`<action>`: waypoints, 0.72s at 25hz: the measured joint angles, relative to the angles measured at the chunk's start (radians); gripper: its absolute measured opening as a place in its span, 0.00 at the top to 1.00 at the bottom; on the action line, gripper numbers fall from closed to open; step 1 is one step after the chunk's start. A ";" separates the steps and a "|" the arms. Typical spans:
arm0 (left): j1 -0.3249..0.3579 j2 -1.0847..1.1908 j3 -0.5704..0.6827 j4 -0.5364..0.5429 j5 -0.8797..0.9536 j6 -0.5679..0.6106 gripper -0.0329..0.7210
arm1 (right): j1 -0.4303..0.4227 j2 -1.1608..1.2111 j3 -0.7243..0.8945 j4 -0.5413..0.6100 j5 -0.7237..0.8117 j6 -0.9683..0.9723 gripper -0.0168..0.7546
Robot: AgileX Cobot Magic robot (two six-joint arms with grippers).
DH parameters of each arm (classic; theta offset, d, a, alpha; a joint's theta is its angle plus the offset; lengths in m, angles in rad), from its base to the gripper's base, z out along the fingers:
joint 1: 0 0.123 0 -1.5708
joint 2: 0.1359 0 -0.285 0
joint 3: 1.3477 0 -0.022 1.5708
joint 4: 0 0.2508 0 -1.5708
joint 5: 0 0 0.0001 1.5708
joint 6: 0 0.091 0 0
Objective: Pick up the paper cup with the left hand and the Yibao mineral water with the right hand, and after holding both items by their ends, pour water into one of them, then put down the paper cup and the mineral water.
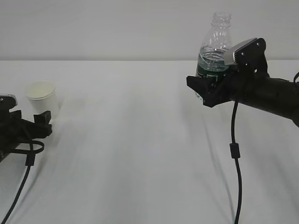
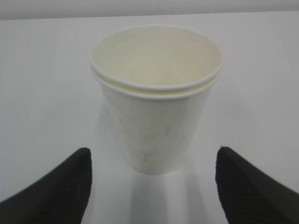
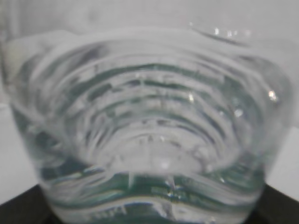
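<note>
- Exterior view: the paper cup [image 1: 42, 97] is seen standing upright near the left edge of the table [image 1: 140, 140], mouth up, its long axis vertical and its narrow base on the surface.
- The left hand [image 1: 39, 122] is held low at the left edge, just in front of the cup; in the left wrist view its two fingertips [image 2: 56, 186] are spread wide to either side of the cup's base, apart from it, so nothing is gripped.
- The cup is judged to lie straight ahead of the left hand, and a short forward advance is judged to be needed before closing.
- The Yibao mineral water [image 1: 214, 46] is held off the table toward the right, upright, bare neck up, long axis vertical.
- The right hand [image 1: 208, 91] is clamped on the bottle's lower body at the green label.
- The cup and bottle are well apart.
</note>
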 joint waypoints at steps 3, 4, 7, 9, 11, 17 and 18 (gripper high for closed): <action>0.009 0.017 -0.013 0.036 0.000 -0.016 0.17 | 0.000 0.000 0.000 -0.004 0.000 0.001 0.33; 0.011 0.021 -0.017 0.041 0.000 -0.023 0.17 | 0.000 0.000 0.000 -0.006 0.000 0.001 0.33; 0.011 0.043 -0.027 0.047 0.000 -0.028 0.17 | 0.000 0.000 0.000 -0.015 0.000 0.001 0.33; 0.011 0.054 -0.033 0.056 0.000 -0.032 0.17 | 0.000 0.000 0.000 -0.018 0.000 0.001 0.33; 0.011 0.062 -0.046 0.066 0.000 -0.031 0.17 | 0.000 0.000 0.000 -0.021 -0.002 0.001 0.33; 0.022 0.066 -0.089 0.081 0.000 -0.031 0.17 | 0.000 0.000 0.000 -0.021 -0.002 0.004 0.33; 0.027 0.066 -0.095 0.082 0.000 -0.031 0.17 | 0.000 0.000 0.000 -0.023 -0.002 0.006 0.33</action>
